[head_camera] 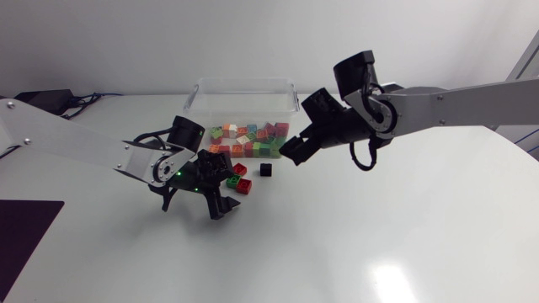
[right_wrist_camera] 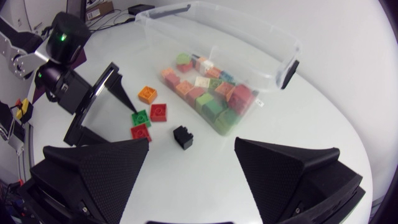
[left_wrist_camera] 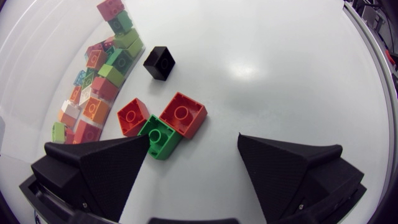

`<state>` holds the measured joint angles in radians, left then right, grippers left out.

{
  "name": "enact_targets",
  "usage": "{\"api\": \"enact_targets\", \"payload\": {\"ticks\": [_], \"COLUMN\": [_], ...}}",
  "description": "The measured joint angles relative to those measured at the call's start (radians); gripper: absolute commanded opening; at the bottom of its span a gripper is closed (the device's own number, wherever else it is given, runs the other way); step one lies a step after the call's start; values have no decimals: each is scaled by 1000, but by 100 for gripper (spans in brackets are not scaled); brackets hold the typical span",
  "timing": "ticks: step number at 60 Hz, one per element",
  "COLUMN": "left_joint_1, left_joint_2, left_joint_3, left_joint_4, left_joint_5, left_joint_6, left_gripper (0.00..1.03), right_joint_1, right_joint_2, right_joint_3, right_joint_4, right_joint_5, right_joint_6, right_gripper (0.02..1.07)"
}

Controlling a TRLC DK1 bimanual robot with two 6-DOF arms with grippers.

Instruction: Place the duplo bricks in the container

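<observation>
A clear plastic container (head_camera: 199, 87) at the table's back holds several coloured duplo bricks (head_camera: 253, 139). In front of it, loose on the table, lie a black brick (head_camera: 266, 170), two red bricks (head_camera: 240, 168) (head_camera: 245, 186) and a green brick (head_camera: 232, 181). My left gripper (head_camera: 222, 188) is low over them and open; in the left wrist view the green brick (left_wrist_camera: 158, 137) touches one fingertip, with the red bricks (left_wrist_camera: 183, 114) just ahead. My right gripper (head_camera: 295, 151) hangs open and empty above the table in front of the container, with the black brick (right_wrist_camera: 182, 135) below it.
An orange brick (right_wrist_camera: 147, 94) lies apart from the pile near the container's corner, beside my left gripper; I cannot tell whether it is inside the wall. A dark mat (head_camera: 25, 231) covers the front left corner. The table (head_camera: 379, 244) is bare and white at the front and right.
</observation>
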<state>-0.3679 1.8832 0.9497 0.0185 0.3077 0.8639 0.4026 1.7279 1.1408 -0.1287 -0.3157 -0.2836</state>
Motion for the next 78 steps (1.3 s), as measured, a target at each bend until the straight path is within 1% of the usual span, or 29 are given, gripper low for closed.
{"api": "enact_targets", "payload": {"ticks": [9, 13, 16, 23, 33, 36, 47, 50, 69, 77, 78], "left_joint_1": [0, 0, 0, -3, -24, -31, -45, -46, -61, -79, -81], "left_joint_2": [63, 87, 108, 158, 170, 171, 194, 207, 261, 270, 271], "left_joint_3": [74, 113, 156, 264, 351, 370, 415, 424, 515, 546, 546], "left_joint_4": [0, -11, -54, -198, -381, -410, -448, -456, -531, -587, -590], "left_joint_5": [-26, -43, -55, -74, -85, -85, -110, -131, -158, -160, -161], "left_joint_6": [-35, -70, -104, -203, -322, -345, -412, -430, -545, -577, -577], "left_gripper": [98, 98, 97, 96, 96, 96, 96, 96, 95, 90, 88], "right_joint_1": [15, 15, 15, 15, 15, 15, 15, 15, 14, 14, 14], "right_joint_2": [-2, -8, -11, -25, -41, -41, -49, -54, -80, -88, -88], "right_joint_3": [-53, -65, -68, -74, -82, -83, -103, -110, -137, -143, -143], "right_joint_4": [6, 6, 6, 10, 18, 22, 28, 28, 29, 29, 29], "right_joint_5": [-3, -3, -5, -6, -6, -6, -6, -6, -17, -17, -18], "right_joint_6": [-20, -30, -33, -35, -39, -39, -39, -39, -39, -39, -39], "right_gripper": [102, 102, 102, 102, 102, 102, 102, 102, 102, 102, 102]}}
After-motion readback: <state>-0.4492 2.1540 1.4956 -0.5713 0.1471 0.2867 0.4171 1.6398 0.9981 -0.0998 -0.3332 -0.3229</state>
